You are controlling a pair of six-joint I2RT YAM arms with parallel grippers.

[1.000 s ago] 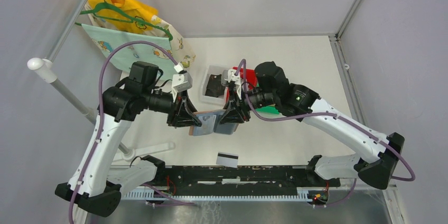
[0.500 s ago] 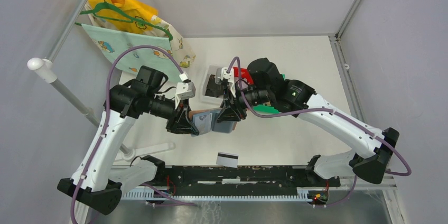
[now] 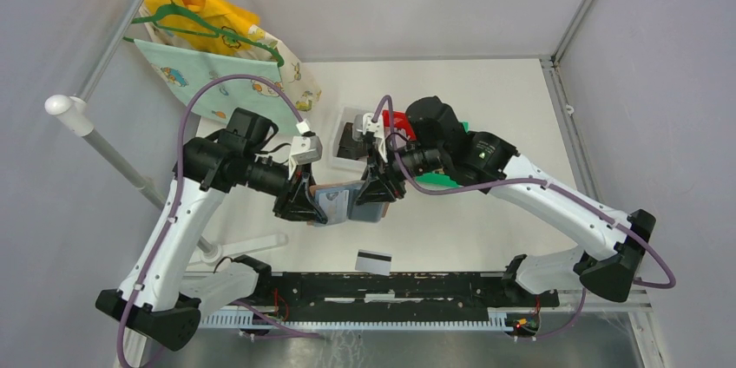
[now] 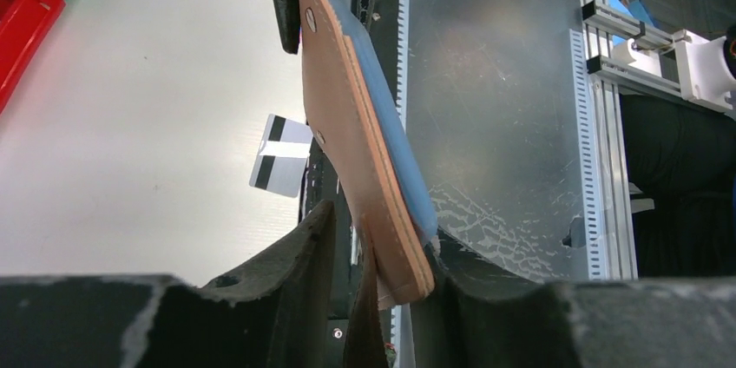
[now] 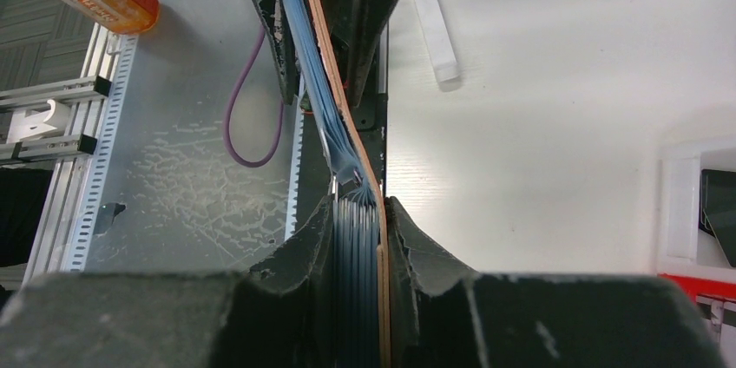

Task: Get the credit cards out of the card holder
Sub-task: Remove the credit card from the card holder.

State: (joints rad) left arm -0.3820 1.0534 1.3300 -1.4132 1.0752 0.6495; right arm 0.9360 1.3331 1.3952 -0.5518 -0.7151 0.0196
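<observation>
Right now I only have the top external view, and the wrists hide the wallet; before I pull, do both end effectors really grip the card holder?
Observer: The left wrist view shows the left end effector part open around the card holder's end, not pinching it.
Operator: And the right?
Observer: The right end effector is clamped across cover and blue pockets together.
Operator: Any card poking out?
Observer: None shows edge-on; only blue layers and the brown cover sit in that grip.
</observation>
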